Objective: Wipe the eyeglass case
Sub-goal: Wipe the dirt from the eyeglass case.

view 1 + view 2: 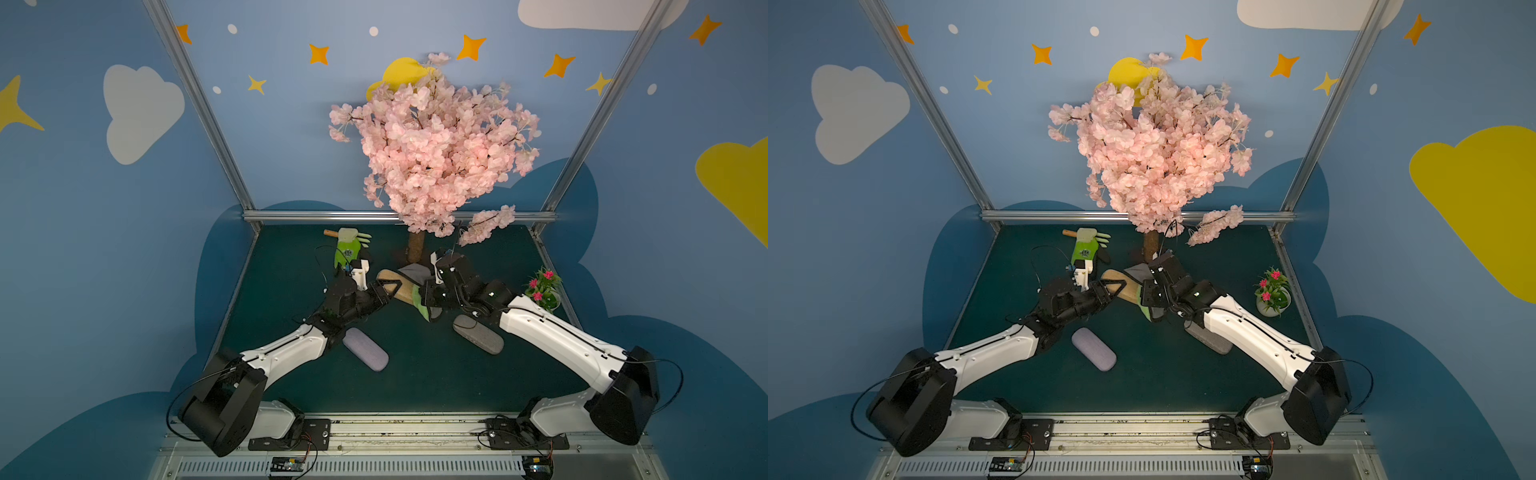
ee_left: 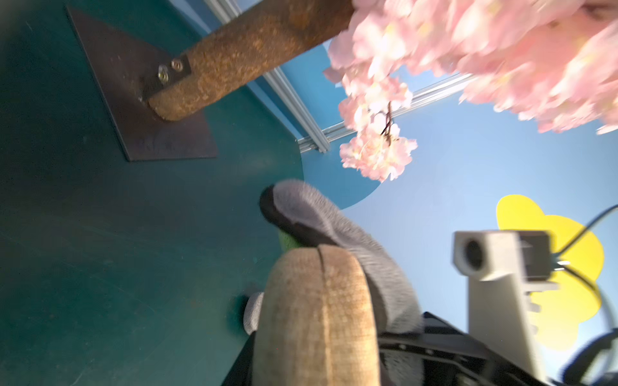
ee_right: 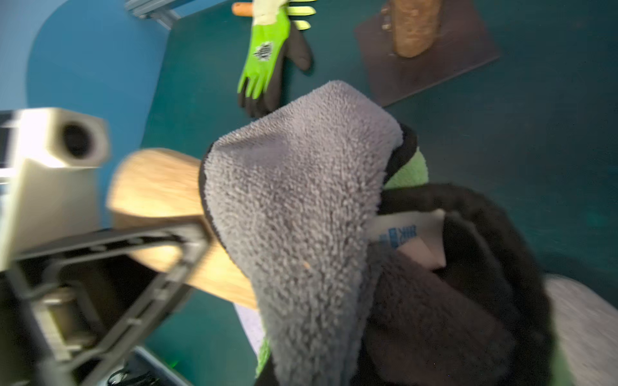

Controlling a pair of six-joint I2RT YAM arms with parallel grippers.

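Both arms reach inward and meet over the middle of the dark green worktop point(image 1: 415, 374). The left fingers point(image 1: 388, 287) clamp one end of the tan eyeglass case point(image 1: 404, 296), held above the surface. The right fingers point(image 1: 426, 296) pinch a grey cloth point(image 1: 413, 272) draped over its other end. Only the right wrist view shows the cloth's white label point(image 3: 401, 234). A lilac case point(image 1: 365, 348) and a grey case point(image 1: 478, 334) lie below, near a blossom tree point(image 1: 436, 145) and blue cloud-painted walls point(image 1: 104, 208).
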